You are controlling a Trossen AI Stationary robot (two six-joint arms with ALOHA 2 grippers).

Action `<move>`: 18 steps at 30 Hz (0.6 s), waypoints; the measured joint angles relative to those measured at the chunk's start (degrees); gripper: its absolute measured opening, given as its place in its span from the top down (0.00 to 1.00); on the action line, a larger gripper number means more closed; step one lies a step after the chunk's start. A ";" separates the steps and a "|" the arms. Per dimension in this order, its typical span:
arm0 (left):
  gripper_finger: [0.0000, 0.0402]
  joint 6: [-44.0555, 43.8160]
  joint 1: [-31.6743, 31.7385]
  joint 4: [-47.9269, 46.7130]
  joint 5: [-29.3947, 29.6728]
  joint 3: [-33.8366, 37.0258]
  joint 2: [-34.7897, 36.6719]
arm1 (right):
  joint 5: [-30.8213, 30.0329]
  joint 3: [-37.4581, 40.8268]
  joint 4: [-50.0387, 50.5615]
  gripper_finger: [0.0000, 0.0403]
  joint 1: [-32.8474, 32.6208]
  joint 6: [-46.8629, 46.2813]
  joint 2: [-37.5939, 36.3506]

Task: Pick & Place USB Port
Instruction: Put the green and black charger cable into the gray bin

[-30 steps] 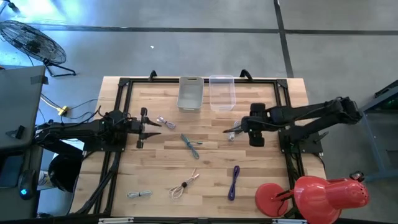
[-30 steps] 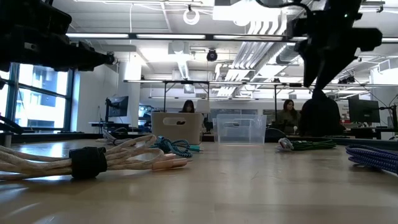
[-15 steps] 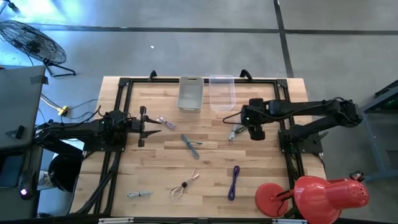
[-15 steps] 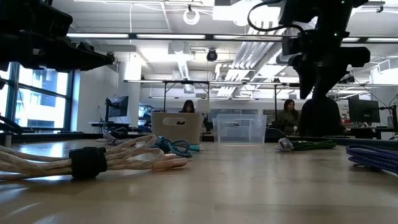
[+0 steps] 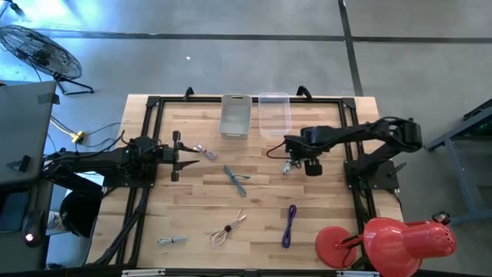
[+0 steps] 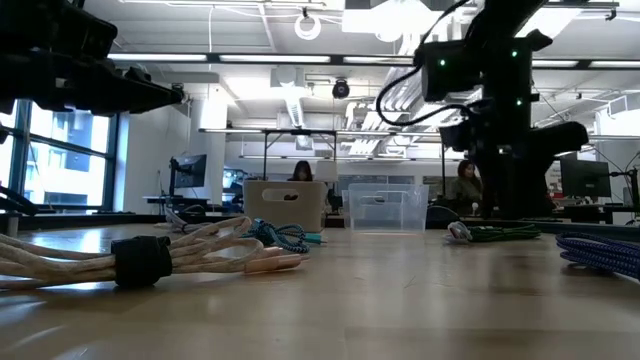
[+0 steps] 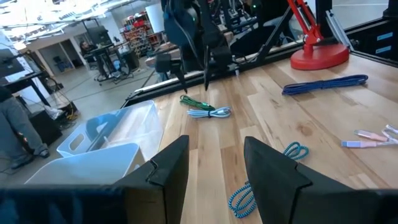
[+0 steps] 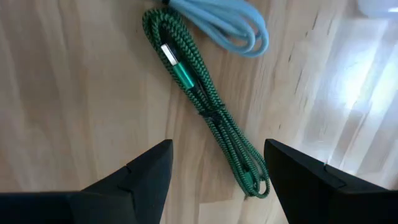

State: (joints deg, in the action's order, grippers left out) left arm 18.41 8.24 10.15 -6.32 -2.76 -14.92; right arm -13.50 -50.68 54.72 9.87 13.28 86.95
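Seven cable bundles (image 5: 289,224), two bins (image 5: 235,116) on table (image 5: 338,208)

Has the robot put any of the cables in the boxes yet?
Not yet, as far as I can see. The right hand hangs open over the green cable, holding nothing. Grabbing it and dropping it in the grey bin or clear bin is left. The left hand waits.
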 joint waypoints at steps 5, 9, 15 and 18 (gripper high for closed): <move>0.62 -0.02 0.01 0.00 0.04 -0.02 0.00 | 0.13 0.00 -0.73 0.39 0.02 0.92 1.88; 0.62 -0.02 0.01 -0.02 0.04 -0.02 0.00 | 0.21 -0.02 -1.69 0.39 0.02 0.98 2.74; 0.62 -0.14 0.01 -0.02 -0.17 -0.02 0.00 | 0.76 -0.02 -2.08 0.39 0.05 1.19 2.80; 0.62 -0.22 -0.01 -0.03 -0.63 -0.02 0.00 | 2.96 -0.02 -2.66 0.39 0.60 1.17 2.80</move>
State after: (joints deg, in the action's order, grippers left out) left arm 18.20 8.23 10.13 -6.95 -2.79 -14.92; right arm -10.54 -50.70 52.06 10.47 14.45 89.76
